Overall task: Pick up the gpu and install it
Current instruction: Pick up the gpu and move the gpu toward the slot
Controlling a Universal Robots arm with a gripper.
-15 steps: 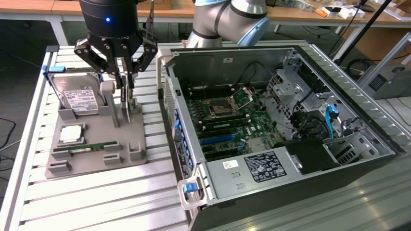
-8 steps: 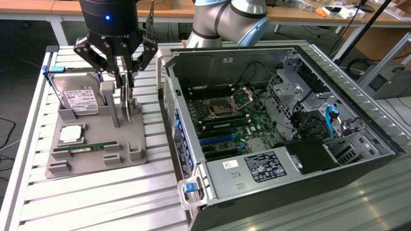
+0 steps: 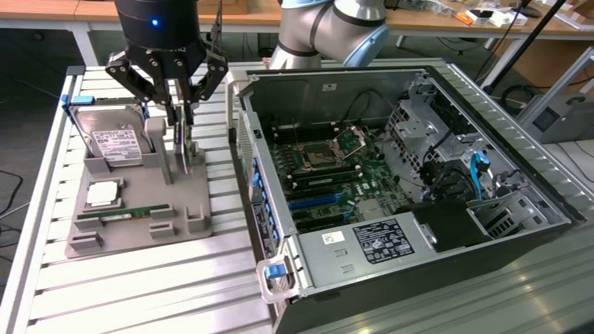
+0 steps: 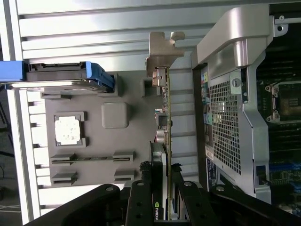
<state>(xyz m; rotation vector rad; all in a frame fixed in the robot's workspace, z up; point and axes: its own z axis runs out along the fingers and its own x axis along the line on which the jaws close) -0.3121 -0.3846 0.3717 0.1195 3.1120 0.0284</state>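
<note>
The gpu (image 3: 188,154) stands on edge in the grey holder (image 3: 139,233) at the exterior view's left. It is a thin dark card, seen edge-on in the wrist view (image 4: 167,117), with its silvery end bracket (image 4: 162,52) at the far end. My gripper (image 3: 181,125) hangs straight above the holder. Its two black fingers (image 4: 141,193) straddle the card's near end and press against both faces, so the gripper (image 4: 161,178) is shut on the gpu. The card's lower edge still rests in the holder's slot.
The holder also carries a hard drive (image 3: 111,139) with blue rails, a processor chip (image 3: 102,195) and a green memory stick (image 3: 125,213). The open computer case (image 3: 399,174) lies beside it at the exterior view's right, motherboard (image 3: 320,198) exposed. Its rear wall (image 4: 230,117) is close to the card.
</note>
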